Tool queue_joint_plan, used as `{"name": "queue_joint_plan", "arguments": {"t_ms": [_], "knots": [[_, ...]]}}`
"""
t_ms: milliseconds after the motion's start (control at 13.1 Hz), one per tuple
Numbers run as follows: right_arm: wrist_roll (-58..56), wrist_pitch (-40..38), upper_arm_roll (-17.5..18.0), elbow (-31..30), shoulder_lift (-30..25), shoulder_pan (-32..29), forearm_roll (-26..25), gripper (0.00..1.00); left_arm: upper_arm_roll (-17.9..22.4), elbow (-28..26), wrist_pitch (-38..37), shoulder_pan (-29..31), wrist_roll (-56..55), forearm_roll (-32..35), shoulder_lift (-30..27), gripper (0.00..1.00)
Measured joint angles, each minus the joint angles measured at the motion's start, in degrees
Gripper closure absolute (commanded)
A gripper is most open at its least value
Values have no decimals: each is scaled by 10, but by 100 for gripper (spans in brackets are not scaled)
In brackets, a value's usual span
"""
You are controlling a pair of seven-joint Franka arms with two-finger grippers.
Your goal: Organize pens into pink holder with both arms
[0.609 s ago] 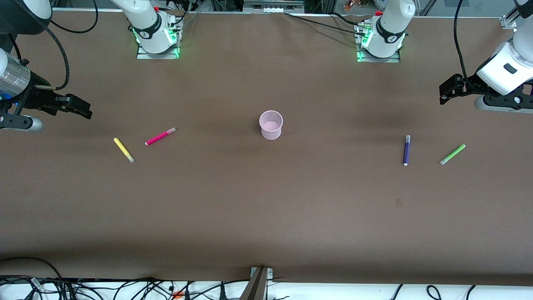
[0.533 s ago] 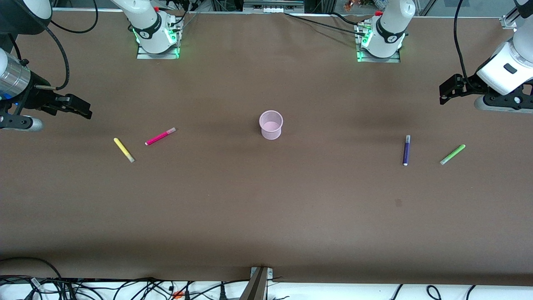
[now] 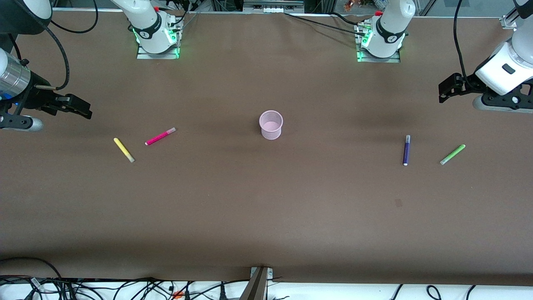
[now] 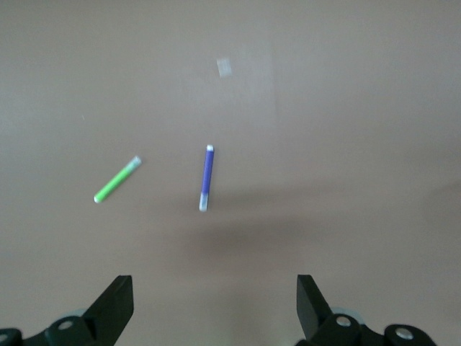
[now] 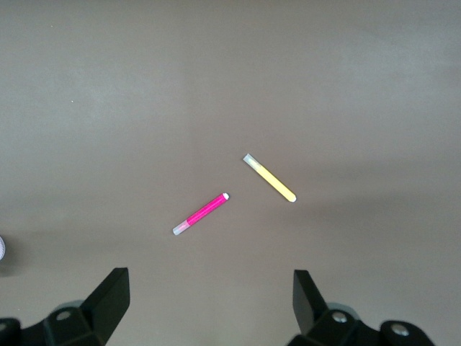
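Note:
The pink holder (image 3: 271, 124) stands upright mid-table, with no pen in it. The yellow pen (image 3: 124, 150) and magenta-pink pen (image 3: 160, 136) lie toward the right arm's end; both show in the right wrist view, yellow pen (image 5: 270, 178) and magenta-pink pen (image 5: 201, 214). The dark purple pen (image 3: 406, 150) and light green pen (image 3: 452, 154) lie toward the left arm's end, also in the left wrist view as the purple pen (image 4: 207, 177) and the green pen (image 4: 116, 179). My right gripper (image 3: 81, 109) is open and empty in the air. My left gripper (image 3: 446, 89) is open and empty in the air.
The brown table (image 3: 266, 208) bears only the cup and pens. Both arm bases (image 3: 156, 35) stand along its edge farthest from the front camera. Cables (image 3: 125, 287) lie off the edge nearest the front camera. A small pale mark (image 4: 224, 67) shows on the table.
The left gripper has shifted very slightly. The right arm, the pens and the holder have not moved.

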Motion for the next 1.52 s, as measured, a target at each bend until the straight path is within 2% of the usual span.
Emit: {"name": "queue_joint_plan", "arguments": {"t_ms": [304, 685, 837, 1141, 1217, 1293, 1370, 1446, 1522], "knots": [[-1, 0, 0, 0, 0, 0, 0, 0, -1, -1, -77, -4, 2, 0, 27, 0], [1, 2, -1, -1, 11, 0, 4, 0, 2, -4, -64, 19, 27, 0, 103, 0], [22, 6, -4, -2, 25, 0, 16, 0, 3, -20, -9, 26, 50, 1, 124, 0], [145, 6, -5, -21, 58, 1, 22, 2, 4, -94, 168, 57, 131, 1, 131, 0], [161, 9, -5, -36, 64, 2, 22, 8, 4, -118, 214, 61, 137, 1, 131, 0], [173, 20, -5, -55, 70, 2, 22, 28, 4, -147, 263, 62, 140, 1, 131, 0], [185, 36, -5, -76, 76, 2, 22, 27, 4, -176, 307, 62, 141, 1, 132, 0], [194, 59, -5, -98, 81, 2, 22, 13, 4, -200, 339, 62, 142, 1, 134, 0], [203, 82, -5, -120, 85, 2, 22, 12, 4, -217, 360, 62, 142, 1, 138, 0]]}}
